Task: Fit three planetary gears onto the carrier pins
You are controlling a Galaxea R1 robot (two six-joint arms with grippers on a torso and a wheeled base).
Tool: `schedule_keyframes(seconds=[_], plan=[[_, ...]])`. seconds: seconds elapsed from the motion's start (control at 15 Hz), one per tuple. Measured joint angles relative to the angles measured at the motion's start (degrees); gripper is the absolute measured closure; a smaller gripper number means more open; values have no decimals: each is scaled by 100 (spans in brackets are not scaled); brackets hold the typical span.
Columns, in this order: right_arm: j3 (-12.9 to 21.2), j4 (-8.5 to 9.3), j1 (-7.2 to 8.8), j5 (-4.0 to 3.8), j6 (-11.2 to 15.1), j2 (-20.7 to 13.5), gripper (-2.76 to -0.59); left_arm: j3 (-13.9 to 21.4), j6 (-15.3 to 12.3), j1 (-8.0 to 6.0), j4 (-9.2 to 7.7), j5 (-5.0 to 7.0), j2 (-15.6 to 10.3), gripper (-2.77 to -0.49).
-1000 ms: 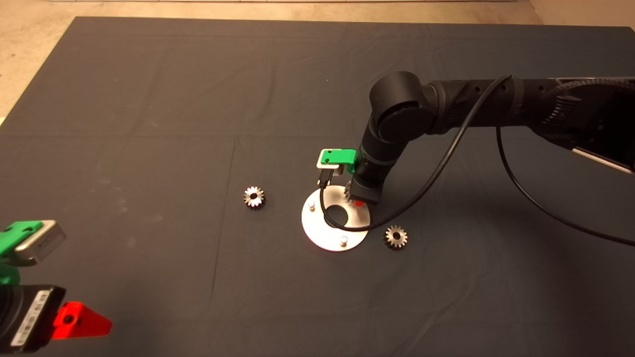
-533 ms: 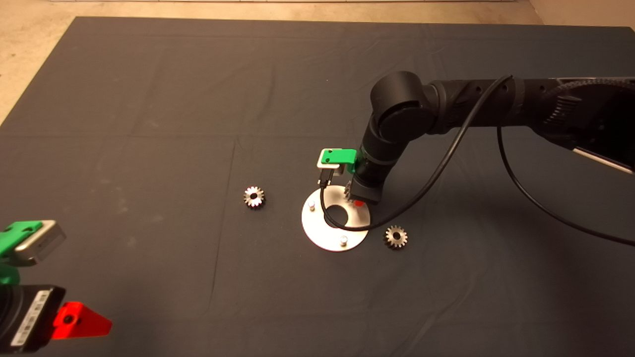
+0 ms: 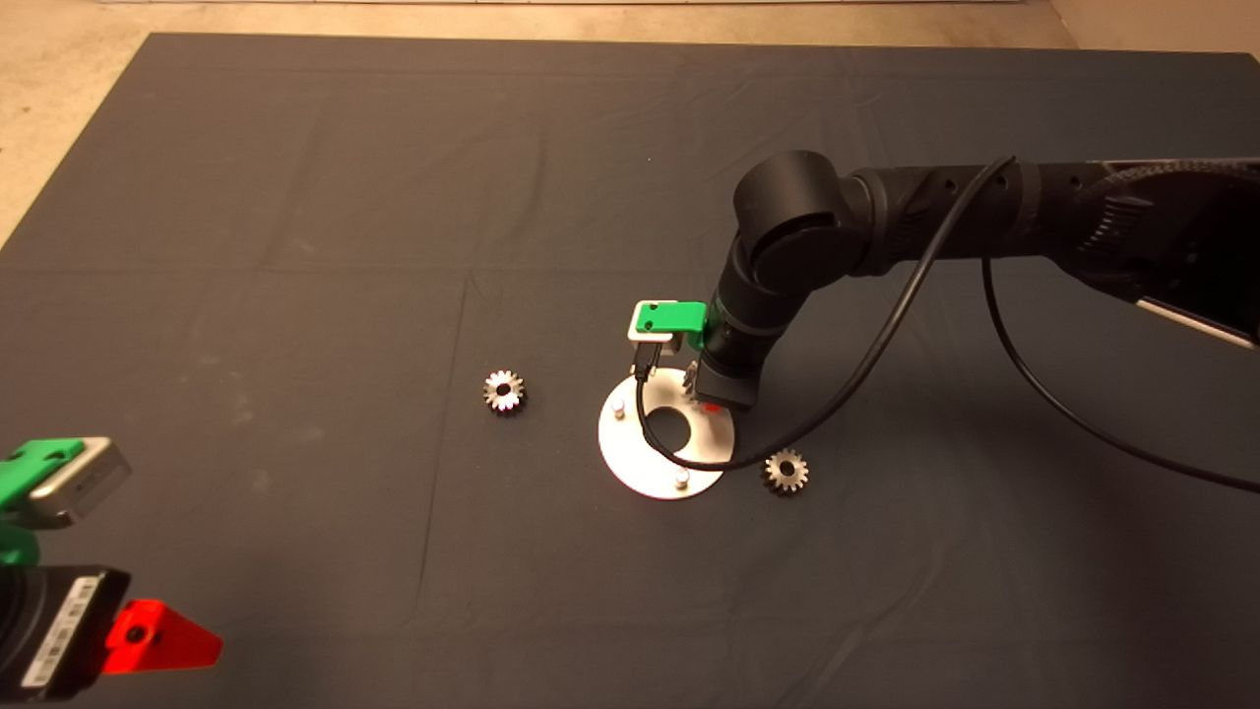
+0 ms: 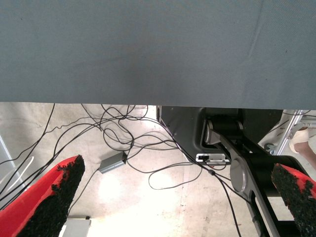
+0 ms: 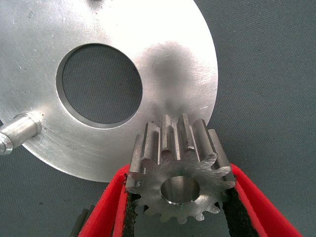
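Shifted slightly: right green gripper with red fingers (image 3: 711, 398), pinching one small silvery toothed metal gear (image 5: 180, 170) over flat white round disc's (image 3: 630, 463) far-right edge. Parked near-left, spread wide: left gripper (image 4: 173, 197). Loose on dark mat (image 3: 295, 197): gear left of disc (image 3: 504, 391), gear right (image 3: 786, 471).

From above, my right gripper (image 3: 711, 394) and its arm hide the pin at the 1 o'clock side of the disc (image 3: 640, 468), and most of the gear (image 5: 180, 170) I hold. In my right wrist view, the disc is cut off by the edge.
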Motion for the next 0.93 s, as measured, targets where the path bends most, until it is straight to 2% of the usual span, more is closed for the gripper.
schedule_keyframes(seconds=[0.93], plan=[[-66,5,2,23,-24,0,-105,0,0,0,0,-1,0,-275]])
